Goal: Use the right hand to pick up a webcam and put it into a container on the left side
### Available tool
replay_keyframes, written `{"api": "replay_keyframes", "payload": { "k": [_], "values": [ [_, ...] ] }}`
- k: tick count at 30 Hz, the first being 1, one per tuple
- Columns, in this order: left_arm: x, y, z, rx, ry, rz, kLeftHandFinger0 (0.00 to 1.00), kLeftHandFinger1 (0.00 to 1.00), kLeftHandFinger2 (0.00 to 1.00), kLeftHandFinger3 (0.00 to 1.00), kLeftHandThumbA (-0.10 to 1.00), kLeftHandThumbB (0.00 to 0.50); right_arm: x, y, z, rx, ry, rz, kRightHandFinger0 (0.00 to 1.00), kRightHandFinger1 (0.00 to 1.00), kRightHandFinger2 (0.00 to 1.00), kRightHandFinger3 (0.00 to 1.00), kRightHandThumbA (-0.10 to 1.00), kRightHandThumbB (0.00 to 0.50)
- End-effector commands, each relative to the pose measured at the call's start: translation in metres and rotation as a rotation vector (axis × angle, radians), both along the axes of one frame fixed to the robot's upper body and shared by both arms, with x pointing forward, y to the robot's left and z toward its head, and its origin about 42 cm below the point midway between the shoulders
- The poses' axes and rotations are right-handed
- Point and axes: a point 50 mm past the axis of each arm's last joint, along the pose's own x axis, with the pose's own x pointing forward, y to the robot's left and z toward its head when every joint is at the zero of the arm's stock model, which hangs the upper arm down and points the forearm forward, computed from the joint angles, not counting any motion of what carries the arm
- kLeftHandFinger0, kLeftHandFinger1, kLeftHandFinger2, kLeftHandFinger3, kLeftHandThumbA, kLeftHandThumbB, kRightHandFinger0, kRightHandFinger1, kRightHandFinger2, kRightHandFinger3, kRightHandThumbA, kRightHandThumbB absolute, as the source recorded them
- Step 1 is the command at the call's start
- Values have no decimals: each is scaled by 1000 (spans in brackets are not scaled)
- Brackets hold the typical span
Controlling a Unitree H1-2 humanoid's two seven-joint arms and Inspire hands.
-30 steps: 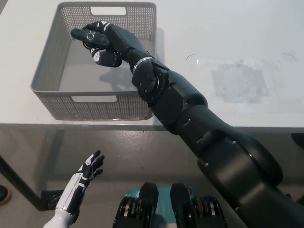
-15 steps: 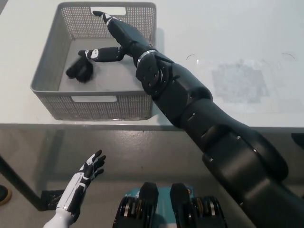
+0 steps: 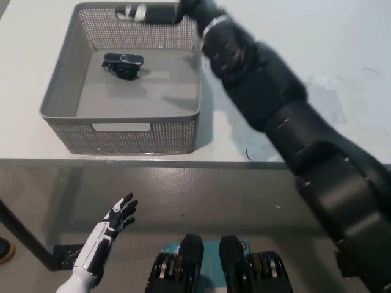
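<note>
The webcam (image 3: 123, 64) lies in the basket (image 3: 67, 85) on the left, my right robot hand (image 3: 156, 12) is released above its far rim and is pulling away.

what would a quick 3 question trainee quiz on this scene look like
1. True or false: the webcam lies inside the grey basket.
2. Which robot hand hangs below the table edge: A) white left robot hand B) black right robot hand?
3. Fill in: the right robot hand is over the basket's ____ rim.

Key: 1 true; 2 A; 3 far
</note>
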Motion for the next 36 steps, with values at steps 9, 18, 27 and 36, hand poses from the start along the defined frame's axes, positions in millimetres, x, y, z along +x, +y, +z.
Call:
{"api": "replay_keyframes", "payload": {
  "k": [9,18,27,36],
  "values": [
    [8,10,16,48,-48,-27,1000,1000,1000,1000,1000,104,-98,-129,83,288,-321,46,1000,1000,1000,1000,1000,388],
    [10,10,16,29,-50,-19,1000,1000,1000,1000,1000,102,-180,-194,12,443,-342,114,1000,1000,1000,1000,1000,334],
    [10,10,14,17,-51,-14,1000,1000,1000,1000,1000,100,-234,-204,-115,570,-152,109,1000,1000,1000,1000,1000,326],
    [16,13,19,20,-52,-9,1000,1000,1000,1000,1000,119,-247,-205,-218,588,115,72,1000,1000,1000,1000,1000,219]
  ]
}}
